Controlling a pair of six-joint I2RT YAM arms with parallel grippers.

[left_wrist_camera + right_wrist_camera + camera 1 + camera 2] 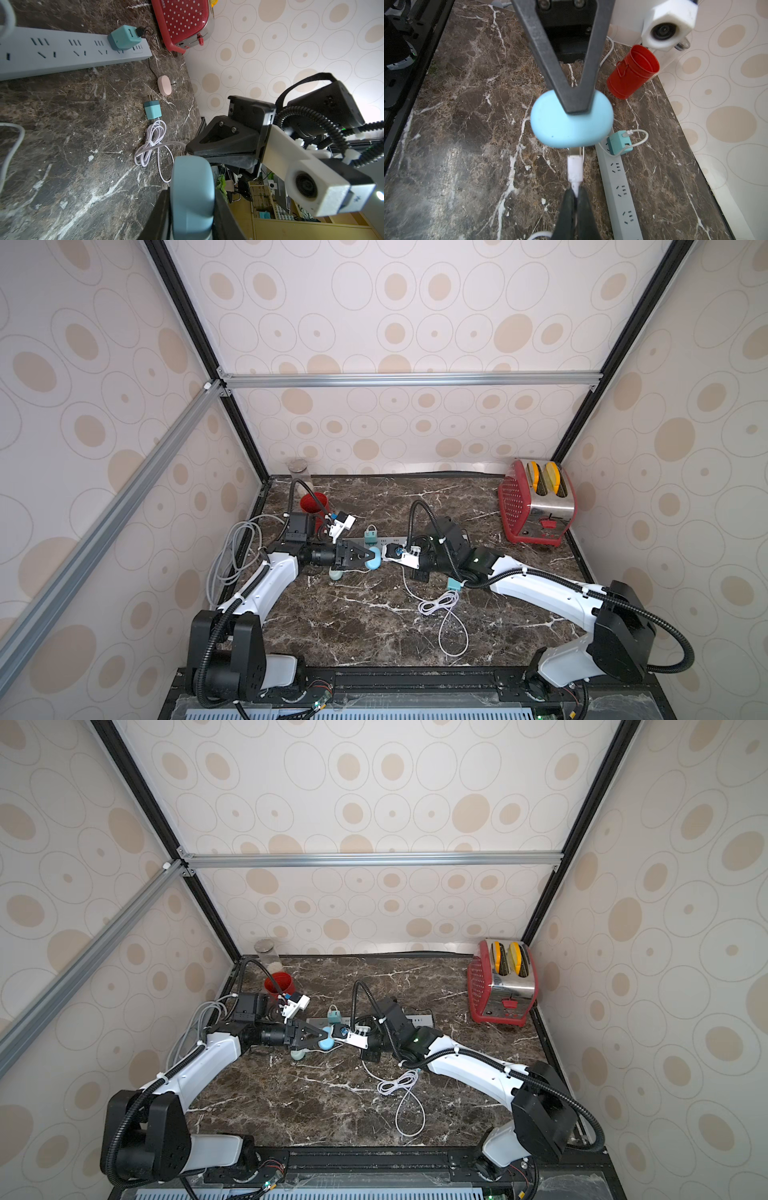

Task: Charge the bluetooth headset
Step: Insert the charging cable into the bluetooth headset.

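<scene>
Showing via R wrist only: plug [574, 168] at case [562, 128]

The toaster [540, 506] stands at the desk's [353, 639] back right corner. The jar [300, 472] is at the back left, with the cup [312, 506] just before it. A strip [395, 539] lies across the middle, a charger [369, 533] plugged into it. Before the strip, above the desk, the case [376, 563] sits in the left gripper [371, 558] — the right gripper [576, 197], facing it, grips the cable's [440, 605] end at the case's edge. The cable's coil lies nearer the front, beside a loose charger [454, 584].
</scene>
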